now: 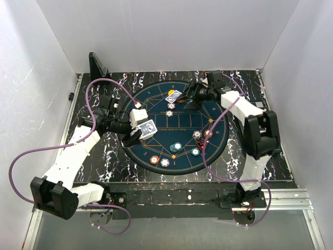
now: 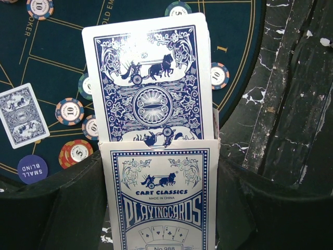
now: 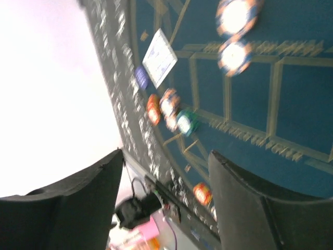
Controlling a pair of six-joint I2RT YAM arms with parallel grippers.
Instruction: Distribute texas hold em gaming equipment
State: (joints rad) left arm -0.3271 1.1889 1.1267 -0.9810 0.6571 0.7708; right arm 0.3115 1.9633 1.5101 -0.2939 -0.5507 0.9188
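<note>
In the left wrist view my left gripper (image 2: 158,162) is shut on a blue-white playing card box (image 2: 158,198), and a stack of cards (image 2: 148,78) sticks out of its open top. From above, that box (image 1: 148,128) hangs over the left rim of the round blue poker mat (image 1: 151,104). One card (image 1: 173,96) lies face down at the mat's far side. My right gripper (image 1: 189,96) is open just to its right, nothing between its fingers (image 3: 83,192). Striped chips lie on the mat: two (image 1: 170,109) near the card, several (image 1: 178,147) toward the near edge.
A purple small-blind button (image 2: 32,169) lies next to a red chip (image 2: 78,151) and the lone card (image 2: 21,114). A black upright stand (image 1: 97,65) rises at the far left corner. Purple cables (image 1: 31,151) loop beside both arms. White walls enclose the black marbled table (image 1: 250,94).
</note>
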